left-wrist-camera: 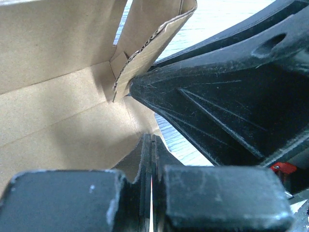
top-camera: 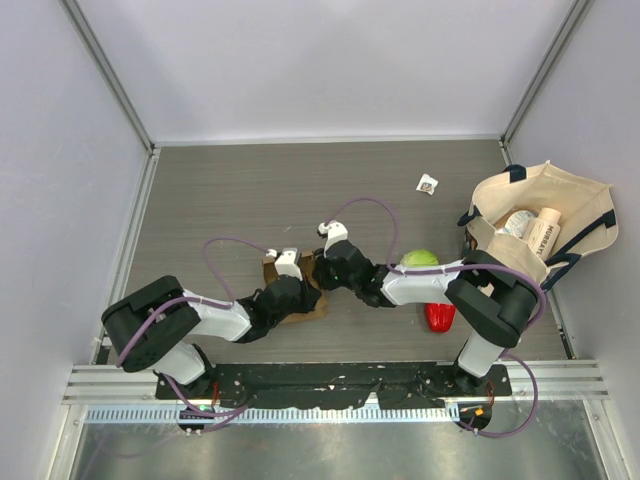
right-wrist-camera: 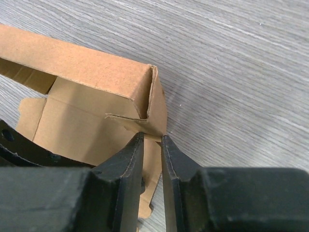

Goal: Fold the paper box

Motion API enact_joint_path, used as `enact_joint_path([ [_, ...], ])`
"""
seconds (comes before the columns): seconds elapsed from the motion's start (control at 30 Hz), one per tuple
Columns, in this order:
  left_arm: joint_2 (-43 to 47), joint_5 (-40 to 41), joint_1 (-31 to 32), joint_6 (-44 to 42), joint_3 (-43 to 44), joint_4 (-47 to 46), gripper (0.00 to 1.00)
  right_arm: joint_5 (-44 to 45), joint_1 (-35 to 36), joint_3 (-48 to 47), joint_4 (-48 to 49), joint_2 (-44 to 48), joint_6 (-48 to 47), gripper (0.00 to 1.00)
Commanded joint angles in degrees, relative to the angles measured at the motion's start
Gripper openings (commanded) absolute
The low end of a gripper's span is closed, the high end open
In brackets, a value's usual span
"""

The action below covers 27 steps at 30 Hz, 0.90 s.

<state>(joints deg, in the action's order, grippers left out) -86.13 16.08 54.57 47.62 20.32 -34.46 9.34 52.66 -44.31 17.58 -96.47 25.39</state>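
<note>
I see the paper box half-formed at the centre of the surface, under both wrists. My left fingers are clenched on its flap. My right fingers stand narrowly parted at a corner; I cannot tell if they grip.

- A grey wood-grain worktop lies under even, soft light.
- A plain pale back wall, left wall and right wall enclose it.
- Aluminium posts rise from its far corners.
- A slotted aluminium rail runs along its near edge, with brushed metal sheet beyond.
</note>
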Motion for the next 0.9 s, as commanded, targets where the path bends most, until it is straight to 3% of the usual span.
enact_joint_path([
  [0.0, -0.62, -0.17, -0.16, -0.68, -1.68, 5.98, 0.00, 1.99, -0.19, -2.71, -0.27, 1.80, -7.36, 0.27],
  [0.4, -0.27, -0.26, -0.16, -0.95, -1.68, 6.51, 0.00, -1.00, -0.54, -2.18, 4.03, 2.07, -15.45, 0.43],
  [0.67, 0.35, 0.01, -0.07, -1.03, -1.95, 6.51, 0.00, -5.82, -1.51, -0.86, 11.06, 0.32, -16.68, 0.43],
  [0.87, 0.70, 0.27, -0.16, -1.30, -2.12, 6.60, 0.00, -8.64, -1.51, -1.39, 14.67, -3.02, -17.13, 0.36],
])
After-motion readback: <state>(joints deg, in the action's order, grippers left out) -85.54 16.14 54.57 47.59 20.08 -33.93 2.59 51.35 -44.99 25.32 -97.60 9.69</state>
